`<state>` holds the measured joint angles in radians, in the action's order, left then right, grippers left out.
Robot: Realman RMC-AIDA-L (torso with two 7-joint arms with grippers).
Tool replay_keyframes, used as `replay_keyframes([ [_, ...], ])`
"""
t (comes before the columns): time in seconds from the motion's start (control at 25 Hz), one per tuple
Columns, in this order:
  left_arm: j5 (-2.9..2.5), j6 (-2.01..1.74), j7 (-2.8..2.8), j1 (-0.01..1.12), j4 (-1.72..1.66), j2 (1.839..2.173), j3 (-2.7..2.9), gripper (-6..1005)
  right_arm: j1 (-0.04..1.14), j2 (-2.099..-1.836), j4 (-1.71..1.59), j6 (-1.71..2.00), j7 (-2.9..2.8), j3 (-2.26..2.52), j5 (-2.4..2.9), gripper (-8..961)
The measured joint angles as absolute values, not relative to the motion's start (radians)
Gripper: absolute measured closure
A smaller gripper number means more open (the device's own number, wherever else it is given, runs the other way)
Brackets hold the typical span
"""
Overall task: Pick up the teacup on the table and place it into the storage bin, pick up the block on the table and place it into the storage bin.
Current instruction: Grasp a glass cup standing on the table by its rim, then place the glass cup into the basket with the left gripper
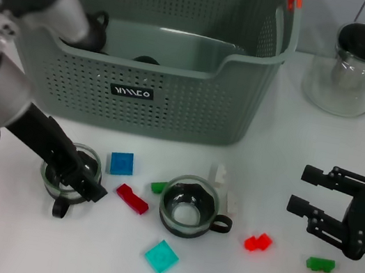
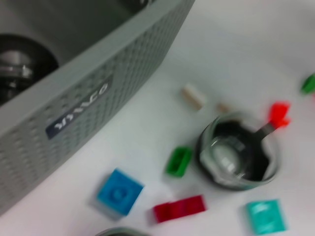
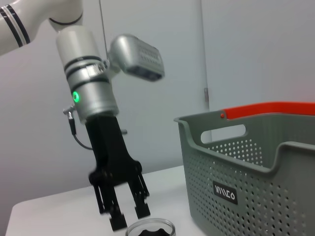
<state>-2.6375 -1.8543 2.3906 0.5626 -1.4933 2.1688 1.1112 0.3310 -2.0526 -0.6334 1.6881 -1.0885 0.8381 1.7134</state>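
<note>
Glass teacup, left: the small clear glass teacup with a dark handle (image 1: 68,180) stands on the white surface (image 1: 8,240) just in front of the storage bin's left end, with our left claw (image 1: 79,178) right over it.
Left claw: in the right wrist view (image 3: 125,211) its fingers stand a little apart above the cup's rim; we judge it holds nothing yet.
Step in hand: closing on this cup, as we read it.
How to do it well: we would set one finger inside the rim and one outside, away from the handle, close gently, then lift straight up.
Second teacup: another clear glass teacup (image 1: 188,206) sits mid-surface; leave it undisturbed.
Blocks: a blue square block (image 1: 121,163) and a red long block (image 1: 132,199) lie near the cup; we must not sweep them.
Storage bin: the grey-green perforated plastic basket (image 1: 173,107) stands behind; clear its front wall before lowering.
Right claw: parked part open (image 1: 324,197) at the right.
</note>
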Motion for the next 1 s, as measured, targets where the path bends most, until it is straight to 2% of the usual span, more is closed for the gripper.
replay_keyframes([
  [0.4,-2.729,-1.734,2.418,0.566,-1.434,2.171,1.296,281,0.332,-2.054,-0.633,1.689,-1.088,0.837,1.713,423],
  [1.0,-2.691,-1.79,2.423,0.592,-1.316,2.172,1.334,283,0.333,-2.054,-0.634,1.691,-1.088,0.837,1.713,437],
])
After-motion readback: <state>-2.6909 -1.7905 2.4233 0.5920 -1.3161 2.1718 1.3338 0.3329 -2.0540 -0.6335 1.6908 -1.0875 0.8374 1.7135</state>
